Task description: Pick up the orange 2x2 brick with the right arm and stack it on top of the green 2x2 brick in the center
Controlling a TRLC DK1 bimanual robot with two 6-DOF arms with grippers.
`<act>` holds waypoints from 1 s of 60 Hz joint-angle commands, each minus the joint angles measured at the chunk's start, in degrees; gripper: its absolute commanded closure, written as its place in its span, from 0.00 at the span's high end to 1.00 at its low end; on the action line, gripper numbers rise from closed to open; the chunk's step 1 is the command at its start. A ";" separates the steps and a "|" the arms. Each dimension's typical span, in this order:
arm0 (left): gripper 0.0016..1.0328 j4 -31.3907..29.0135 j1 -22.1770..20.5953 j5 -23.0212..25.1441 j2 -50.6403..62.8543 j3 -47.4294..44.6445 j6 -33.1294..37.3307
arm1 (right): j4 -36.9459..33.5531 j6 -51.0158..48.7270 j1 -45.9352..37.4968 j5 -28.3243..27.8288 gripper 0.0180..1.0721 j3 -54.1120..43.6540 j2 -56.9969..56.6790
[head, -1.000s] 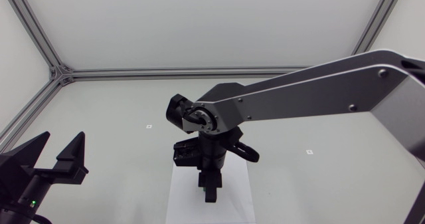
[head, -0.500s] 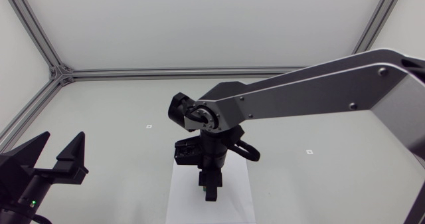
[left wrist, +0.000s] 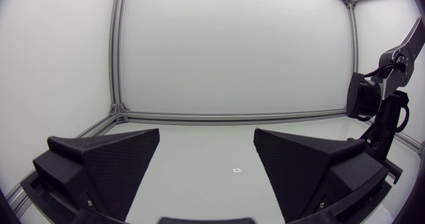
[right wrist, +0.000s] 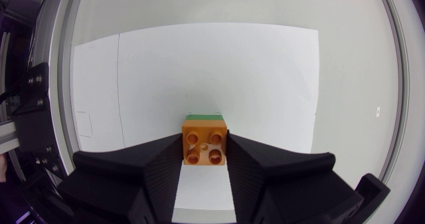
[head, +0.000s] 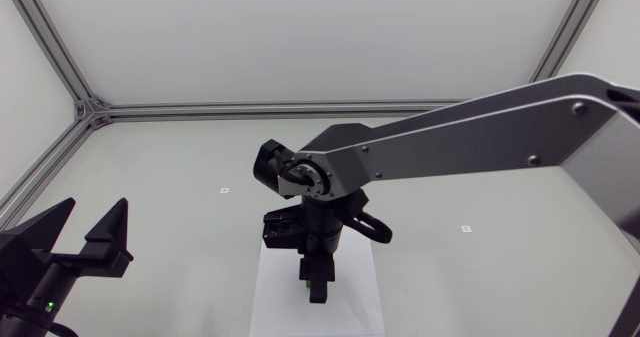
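The right arm [head: 470,142] is reaching in from the right to the middle of the worktop [head: 170,167], and its gripper [head: 316,291] is pointing straight down over a white sheet of paper [head: 272,299]. In the right wrist view, this gripper is clamping the orange brick [right wrist: 204,147]: both fingers are pressing on it from opposite sides, with its four studs facing up towards the camera. The green brick [right wrist: 204,117] is showing only as a thin strip at the far edge of the orange one, lying lower, over the white sheet. Whether the two bricks are touching cannot be told.

The left gripper [head: 92,217] is sitting at the near left corner of the worktop, well apart from the bricks. Its fingers are standing wide apart and are gripping nothing.
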 commanded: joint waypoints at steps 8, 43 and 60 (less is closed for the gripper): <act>0.96 -0.84 0.42 0.25 -0.45 -2.35 0.73 | 1.14 0.01 0.19 0.54 0.20 -2.82 2.67; 0.96 -0.84 0.42 0.25 -0.45 -2.35 0.73 | 0.70 0.81 -0.07 0.54 0.44 -1.67 1.97; 0.96 -0.84 0.42 0.25 -0.45 -2.35 0.73 | 0.96 0.81 -0.34 0.54 0.44 -1.23 2.06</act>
